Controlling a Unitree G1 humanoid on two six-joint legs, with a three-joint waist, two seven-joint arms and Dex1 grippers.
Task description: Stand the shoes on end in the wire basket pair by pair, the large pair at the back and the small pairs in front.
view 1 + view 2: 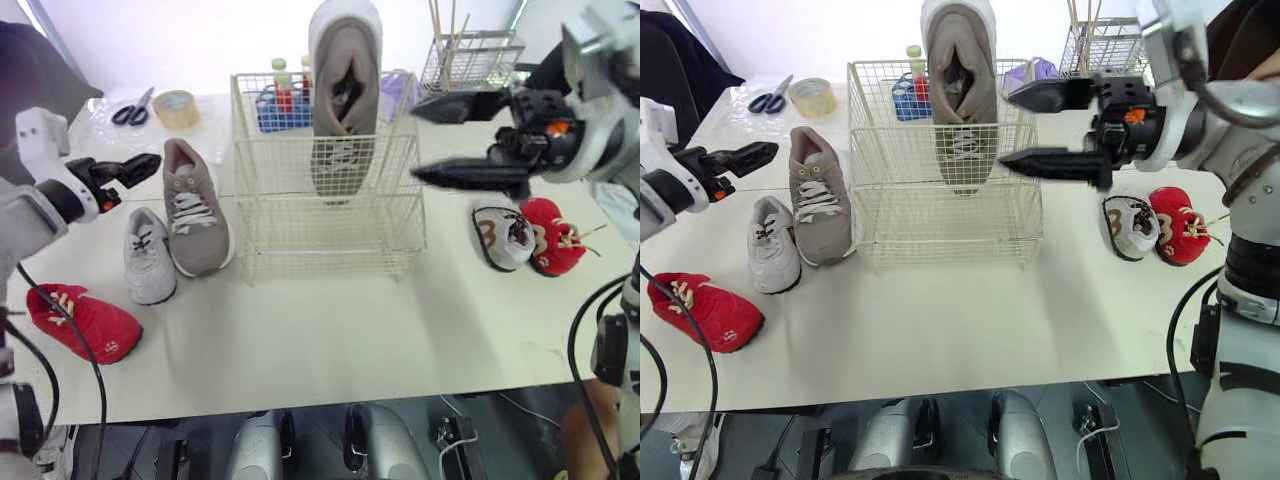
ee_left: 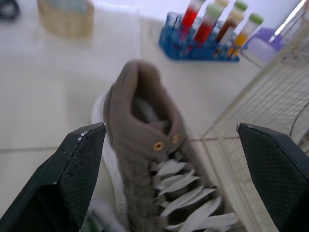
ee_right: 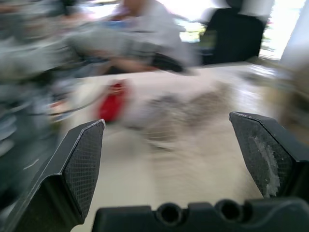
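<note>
A white wire basket (image 1: pixel 330 215) stands mid-table. One large taupe shoe (image 1: pixel 343 90) stands on end at its back. Its mate (image 1: pixel 193 210) lies flat to the left of the basket, beside a small grey shoe (image 1: pixel 148 257) and a small red shoe (image 1: pixel 85 322). Another small grey shoe (image 1: pixel 503 235) and a red one (image 1: pixel 553 235) lie to the right of the basket. My left gripper (image 1: pixel 135 180) is open, just left of the lying taupe shoe (image 2: pixel 145 145), pointing at its heel. My right gripper (image 1: pixel 425 140) hangs open by the basket's upper right corner, holding nothing.
Scissors (image 1: pixel 131 110) and a tape roll (image 1: pixel 176 108) lie at the back left. A blue rack of tubes (image 1: pixel 280 105) stands behind the basket, and a second small wire basket (image 1: pixel 470 60) at the back right. A seated person (image 3: pixel 140 34) appears blurred in the right wrist view.
</note>
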